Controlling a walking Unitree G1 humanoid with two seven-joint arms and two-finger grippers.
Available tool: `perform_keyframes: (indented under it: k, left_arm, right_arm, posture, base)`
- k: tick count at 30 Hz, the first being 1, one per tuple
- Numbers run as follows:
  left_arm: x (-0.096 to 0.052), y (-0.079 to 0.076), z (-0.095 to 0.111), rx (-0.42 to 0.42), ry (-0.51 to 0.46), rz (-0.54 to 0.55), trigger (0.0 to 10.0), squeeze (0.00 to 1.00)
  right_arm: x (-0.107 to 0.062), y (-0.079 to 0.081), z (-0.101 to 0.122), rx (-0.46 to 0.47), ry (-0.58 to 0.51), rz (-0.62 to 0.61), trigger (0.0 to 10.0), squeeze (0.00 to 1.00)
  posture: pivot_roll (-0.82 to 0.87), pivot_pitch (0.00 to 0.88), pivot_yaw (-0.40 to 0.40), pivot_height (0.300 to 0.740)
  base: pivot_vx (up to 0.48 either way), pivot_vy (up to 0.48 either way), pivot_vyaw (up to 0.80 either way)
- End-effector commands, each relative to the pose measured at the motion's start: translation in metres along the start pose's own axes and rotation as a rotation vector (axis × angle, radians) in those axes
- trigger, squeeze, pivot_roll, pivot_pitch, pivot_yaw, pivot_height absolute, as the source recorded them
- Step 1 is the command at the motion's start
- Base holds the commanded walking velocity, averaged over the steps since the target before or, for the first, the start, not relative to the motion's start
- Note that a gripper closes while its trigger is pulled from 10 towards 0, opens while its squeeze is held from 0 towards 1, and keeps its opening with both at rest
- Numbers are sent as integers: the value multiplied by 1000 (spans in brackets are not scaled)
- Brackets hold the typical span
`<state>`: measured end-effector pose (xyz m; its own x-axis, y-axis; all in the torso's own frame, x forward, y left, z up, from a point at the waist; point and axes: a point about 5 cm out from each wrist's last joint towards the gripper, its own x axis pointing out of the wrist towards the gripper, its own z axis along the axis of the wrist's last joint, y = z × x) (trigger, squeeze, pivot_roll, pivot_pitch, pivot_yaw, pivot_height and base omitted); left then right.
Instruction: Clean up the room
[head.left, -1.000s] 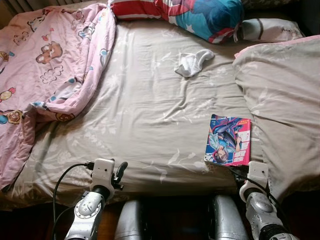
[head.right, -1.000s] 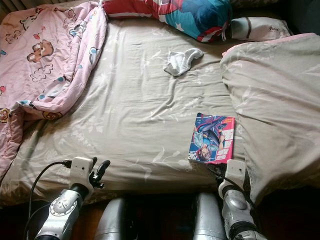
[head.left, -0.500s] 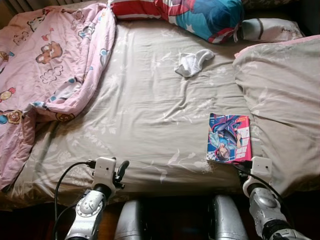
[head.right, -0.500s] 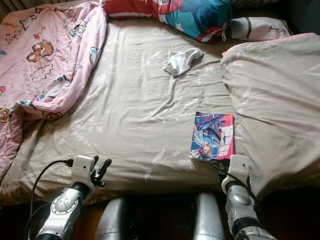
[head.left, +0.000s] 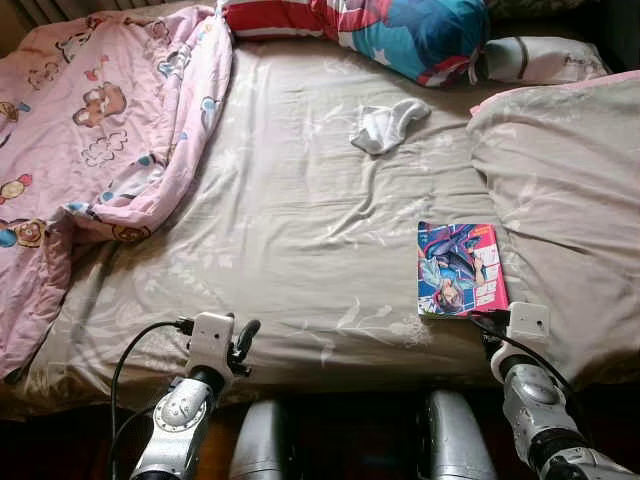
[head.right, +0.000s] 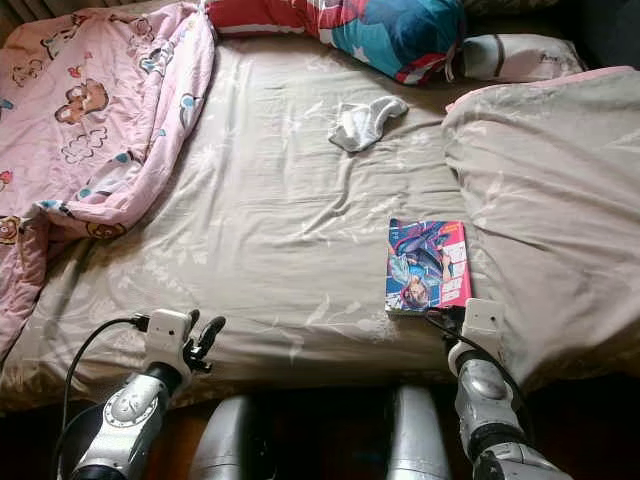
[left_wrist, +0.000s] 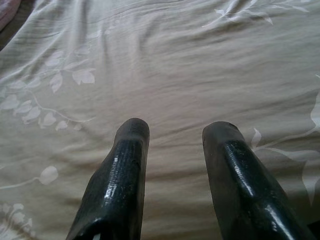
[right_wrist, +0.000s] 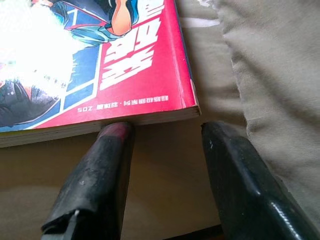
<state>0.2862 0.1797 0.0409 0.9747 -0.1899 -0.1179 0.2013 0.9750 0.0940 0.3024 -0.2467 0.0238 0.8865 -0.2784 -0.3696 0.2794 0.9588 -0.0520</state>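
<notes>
Comic book lies flat near the bed's front edge, just left of the folded-back beige duvet. Right gripper fingers spread, holding nothing, one tip touching the book's near edge. Left gripper open and empty over bare sheet at the front edge; white sock lies toward the head end.

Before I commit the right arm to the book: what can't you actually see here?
- Book: right wrist view, cover art washed out by glare; far end cut off by frame.
- Right gripper: eye views, fingers hidden behind its own wrist.
- Sheet under grey duvet: covered.
- White cloth: too small to identify.
</notes>
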Motion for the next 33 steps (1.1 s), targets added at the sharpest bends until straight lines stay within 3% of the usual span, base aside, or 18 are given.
perform_keyframes:
  k: [1, 11, 23, 28, 33]
  left_arm:
    - [-7, 3, -13, -3, 62, 5, 10000, 0]
    - [-7, 2, -15, -6, 69, 2, 10000, 0]
    - [-3, 0, -14, -9, 74, 4, 10000, 0]
    - [4, -1, -10, -19, 59, 14, 10000, 0]
    - [8, -4, -8, -29, 54, 19, 10000, 0]
  right_arm:
    - [-2, -3, -6, -1, 10, -30, 10000, 0]
    - [-3, -13, -5, 13, 1, -104, 10000, 0]
    - [-8, 7, -19, 38, 17, -28, 10000, 0]
    - [-11, 25, -13, 66, -70, 73, 10000, 0]
    - [-15, 33, -12, 104, -131, 95, 10000, 0]
  posture:
    - [62, 236, 155, 607]
    - [59, 233, 150, 607]
    - [51, 206, 136, 607]
    - [28, 185, 122, 607]
    - [5, 160, 108, 622]
  base:
    - [0, 0, 0]
    - [0, 0, 0]
    - [0, 0, 0]
    - [0, 0, 0]
    - [0, 0, 0]
